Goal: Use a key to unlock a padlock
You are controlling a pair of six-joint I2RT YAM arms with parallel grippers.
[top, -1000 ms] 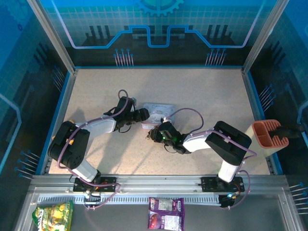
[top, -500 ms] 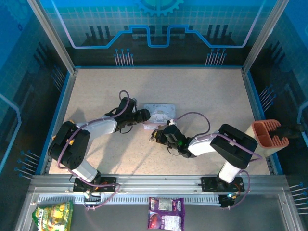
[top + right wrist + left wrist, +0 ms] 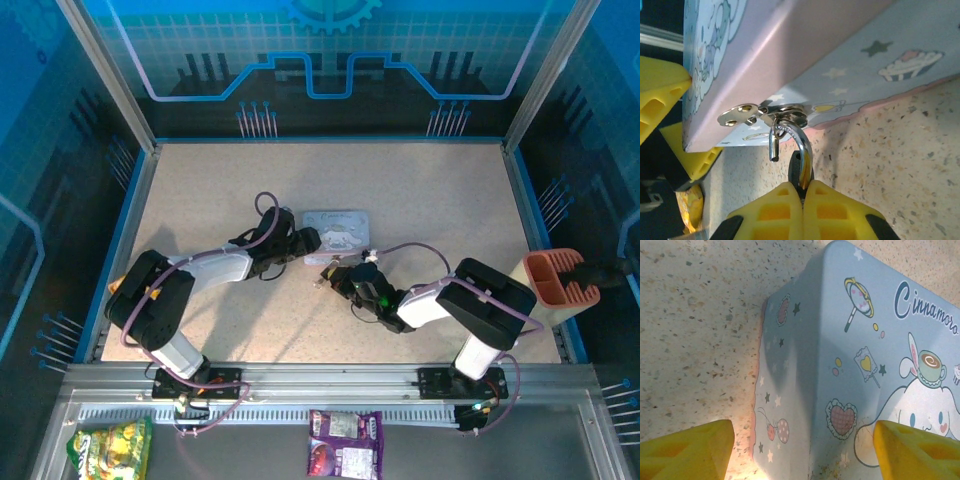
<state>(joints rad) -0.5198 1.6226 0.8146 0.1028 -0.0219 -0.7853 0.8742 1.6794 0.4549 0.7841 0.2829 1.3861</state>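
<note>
Silvery shackle (image 3: pixel 803 139) hooked through tin (image 3: pixel 850 55) hasp (image 3: pixel 786 111), right wrist | right jaws pinching padlock (image 3: pixel 798 167) | left jaws spread

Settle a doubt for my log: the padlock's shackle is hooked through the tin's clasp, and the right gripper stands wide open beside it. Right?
No: the right gripper is shut, pinching the padlock by its dark body, as the right wrist view shows. The shackle is indeed hooked through the clasp of the tin.
</note>
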